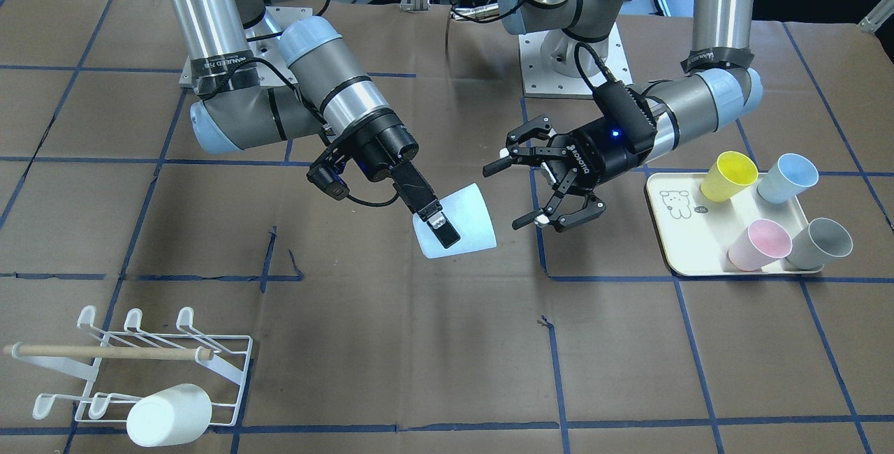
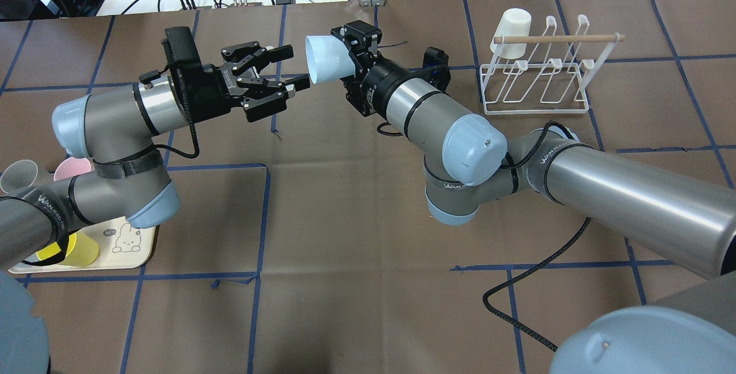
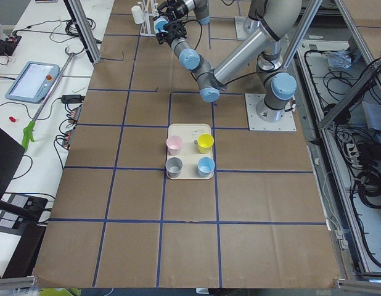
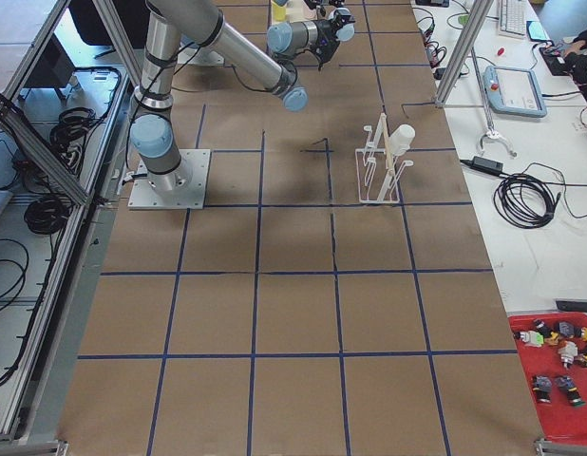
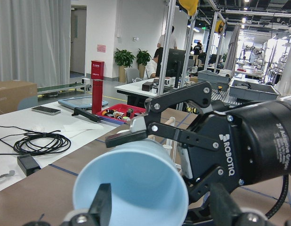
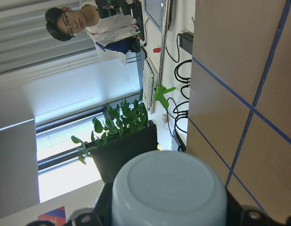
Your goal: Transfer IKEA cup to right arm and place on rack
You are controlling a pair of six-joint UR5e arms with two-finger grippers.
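Note:
The IKEA cup (image 1: 464, 220) is pale blue and is held in the air over the middle of the table. My right gripper (image 1: 447, 225) is shut on its base end, and its mouth (image 2: 322, 57) points at my left gripper. The left gripper (image 1: 510, 194) is open and empty, with its fingertips (image 2: 290, 52) just short of the cup's rim. The left wrist view looks into the cup's mouth (image 5: 136, 188). The right wrist view shows its base (image 6: 169, 193). The white wire rack (image 1: 140, 363) with a wooden dowel stands near the table's edge.
A white cup (image 1: 167, 415) hangs on the rack (image 2: 540, 83). A cream tray (image 1: 670, 230) on my left side holds yellow (image 1: 728, 174), blue (image 1: 788, 178), pink (image 1: 759, 244) and grey (image 1: 821, 244) cups. Blue tape lines mark the brown table cover.

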